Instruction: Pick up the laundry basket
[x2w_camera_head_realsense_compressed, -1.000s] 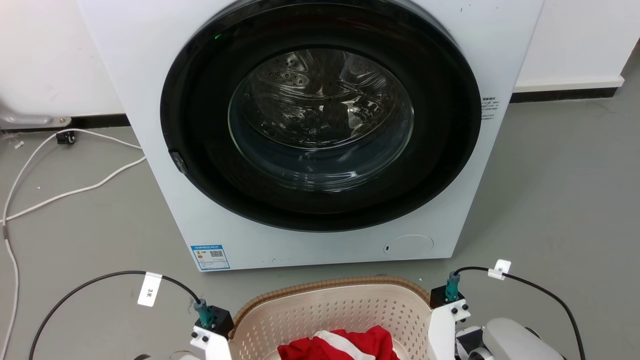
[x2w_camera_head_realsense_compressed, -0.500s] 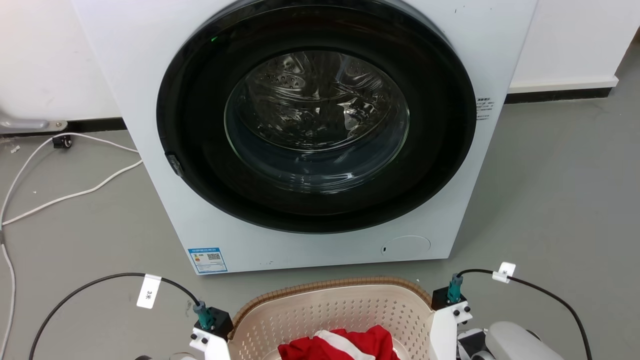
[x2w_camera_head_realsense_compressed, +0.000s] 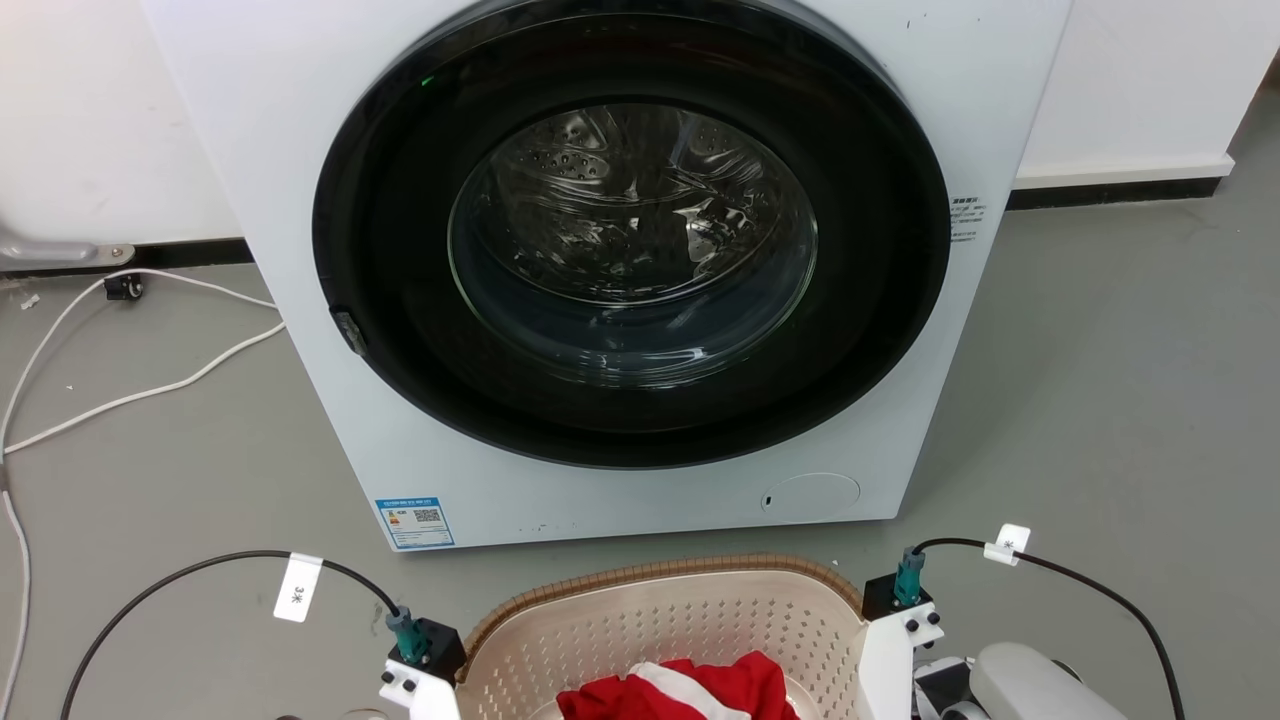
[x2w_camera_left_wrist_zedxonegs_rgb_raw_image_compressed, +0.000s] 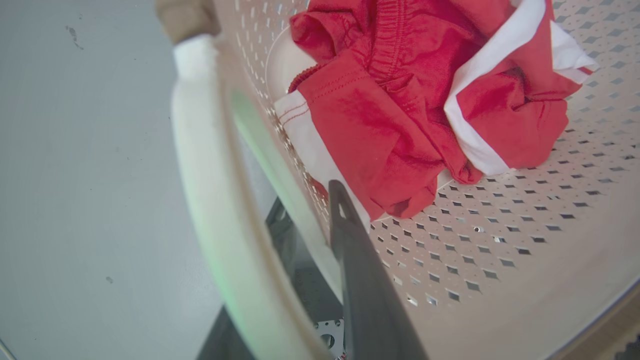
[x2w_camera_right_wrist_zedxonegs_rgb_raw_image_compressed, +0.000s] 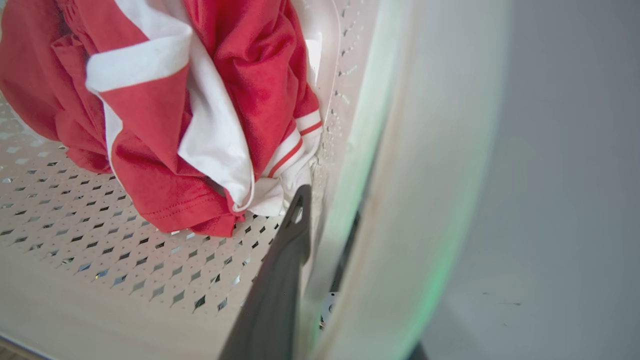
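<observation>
- Held up off the grey floor (x2w_camera_head_realsense_compressed: 1100, 400) just in front of the washing machine (x2w_camera_head_realsense_compressed: 640, 270), the laundry basket (x2w_camera_head_realsense_compressed: 660, 572) showed its brown rim and perforated cream wall at the bottom edge of the head view.
- A crumpled red and white garment (x2w_camera_head_realsense_compressed: 680, 692) lay on the basket's bottom.
- The left claw (x2w_camera_left_wrist_zedxonegs_rgb_raw_image_compressed: 310, 200) was narrowed on the basket's left side. One dark finger lay against the inside of the perforated wall. The other showed through the gap beside the white handle (x2w_camera_left_wrist_zedxonegs_rgb_raw_image_compressed: 200, 165), with the wall between the two.
- The right claw (x2w_camera_right_wrist_zedxonegs_rgb_raw_image_compressed: 327, 210) pinched the opposite side the same way: its inner finger was just beside the garment and the outer one was mostly hidden behind the wall.
- The machine's round glass door faced the basket.
- A white cable (x2w_camera_head_realsense_compressed: 150, 385) trailed over the floor on the machine's left, well apart from the basket.
</observation>
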